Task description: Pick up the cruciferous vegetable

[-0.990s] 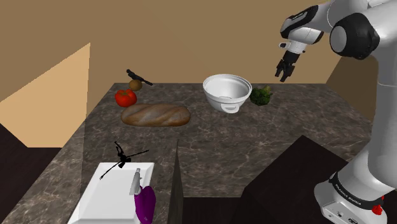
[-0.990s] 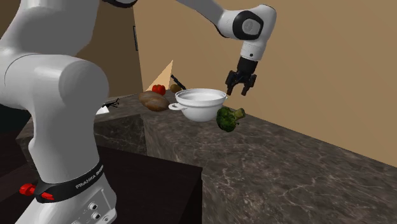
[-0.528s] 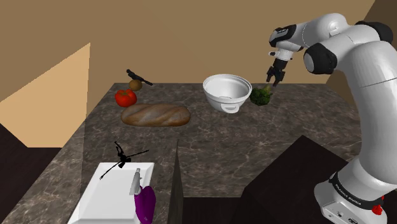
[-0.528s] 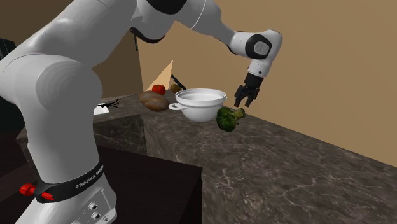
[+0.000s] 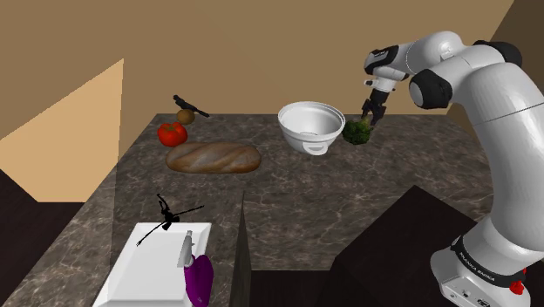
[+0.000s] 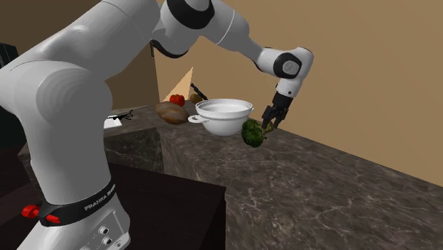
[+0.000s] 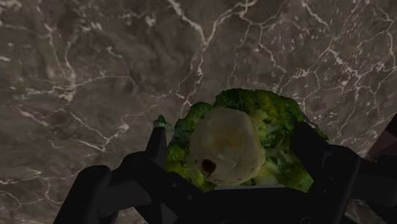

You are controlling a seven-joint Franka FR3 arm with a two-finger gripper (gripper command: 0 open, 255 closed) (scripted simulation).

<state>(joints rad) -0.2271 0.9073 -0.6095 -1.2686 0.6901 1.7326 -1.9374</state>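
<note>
here the spread gripper [image 7: 234,151] straddles the broccoli [image 7: 245,137].

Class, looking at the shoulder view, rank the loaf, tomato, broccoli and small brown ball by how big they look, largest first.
1. Loaf
2. Tomato and broccoli: they look about alike, so I won't rank them.
3. Brown ball

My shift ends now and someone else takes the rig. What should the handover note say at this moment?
Gripper: open, down around the broccoli, one finger on each side.
Broccoli: lies on the dark counter beside the white bowl, not lifted.
Done: approach, with the fingers straddling the broccoli.
Left: close on the broccoli, then lift it off the counter.
</note>
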